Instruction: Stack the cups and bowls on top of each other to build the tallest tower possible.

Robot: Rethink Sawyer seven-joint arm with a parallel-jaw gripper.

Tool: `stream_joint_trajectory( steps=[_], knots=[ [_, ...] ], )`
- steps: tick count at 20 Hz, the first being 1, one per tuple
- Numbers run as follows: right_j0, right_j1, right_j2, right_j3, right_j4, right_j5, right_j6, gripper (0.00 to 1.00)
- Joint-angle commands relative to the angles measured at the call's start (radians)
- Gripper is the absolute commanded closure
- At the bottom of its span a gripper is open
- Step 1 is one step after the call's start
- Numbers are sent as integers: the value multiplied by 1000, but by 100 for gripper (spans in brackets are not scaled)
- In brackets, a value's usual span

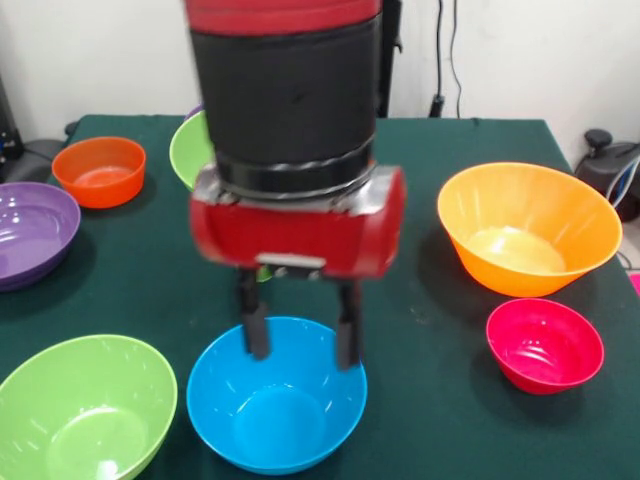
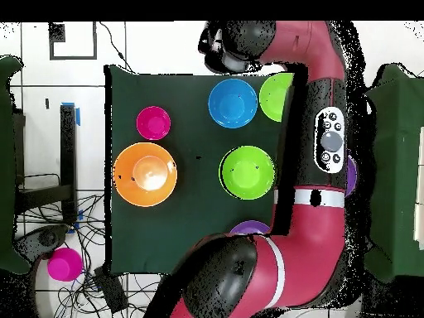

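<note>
Two claw (image 1: 298, 338) fingers stand apart, empty, high up on the front camera's side of the blue bowl. Close off-centre and you risk that glossy wall slipping free.

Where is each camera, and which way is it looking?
Front view: it sits across the table, raised, facing the robot; the arm hangs down with its gripper, jaws apart, high up on the camera's side of the blue bowl.
Overhead view: it sits above, looking straight down on the green table; the whole red arm curls up the right side.
Both show the blue bowl, large orange bowl and pink bowl.
</note>
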Motion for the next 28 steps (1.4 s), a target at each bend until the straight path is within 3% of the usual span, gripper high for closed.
stream_joint_trajectory(
  steps=[1, 4, 19, 28],
  knots=[
    [11, 64, -23, -150, -108, 107, -82, 0],
    [9, 62, -23, -161, -111, 119, -90, 0],
    [14, 11, -127, -12, -38, 48, 30, 0],
    [25, -29, -214, 51, 6, 98, 104, 0]
  ],
)
